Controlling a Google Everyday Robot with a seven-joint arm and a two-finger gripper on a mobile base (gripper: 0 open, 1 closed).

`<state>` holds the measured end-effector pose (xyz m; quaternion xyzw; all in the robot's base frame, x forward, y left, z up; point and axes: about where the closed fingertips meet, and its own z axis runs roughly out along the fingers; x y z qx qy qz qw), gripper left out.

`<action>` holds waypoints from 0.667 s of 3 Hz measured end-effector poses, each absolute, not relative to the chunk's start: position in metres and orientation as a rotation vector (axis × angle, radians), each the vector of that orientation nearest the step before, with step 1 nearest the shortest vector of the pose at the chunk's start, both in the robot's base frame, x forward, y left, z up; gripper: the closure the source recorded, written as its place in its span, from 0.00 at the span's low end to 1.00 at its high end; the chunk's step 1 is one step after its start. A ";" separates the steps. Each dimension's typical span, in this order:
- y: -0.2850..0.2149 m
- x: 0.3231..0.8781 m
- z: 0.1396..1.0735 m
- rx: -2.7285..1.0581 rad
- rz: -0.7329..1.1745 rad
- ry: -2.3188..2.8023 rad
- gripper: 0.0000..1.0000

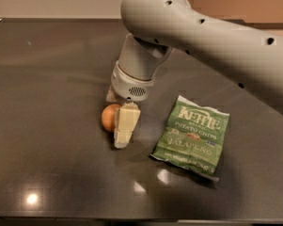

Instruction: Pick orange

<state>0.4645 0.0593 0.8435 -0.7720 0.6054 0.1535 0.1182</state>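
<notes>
The orange (108, 117) is a small round fruit lying on the dark tabletop (47, 79), left of centre. My gripper (120, 126) hangs from the big grey arm (202, 36) and reaches down right beside the orange, at table level. Its cream-coloured part covers the orange's right edge. The orange rests on the table and its left half shows in full.
A green Kettle jalapeño chips bag (192, 136) lies flat to the right of the gripper, a short gap away. The arm crosses the upper right of the view. The table's front edge runs along the bottom.
</notes>
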 end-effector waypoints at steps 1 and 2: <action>0.062 0.465 0.844 -2.258 0.457 1.764 0.41; 0.060 0.466 0.848 -2.252 0.463 1.761 0.65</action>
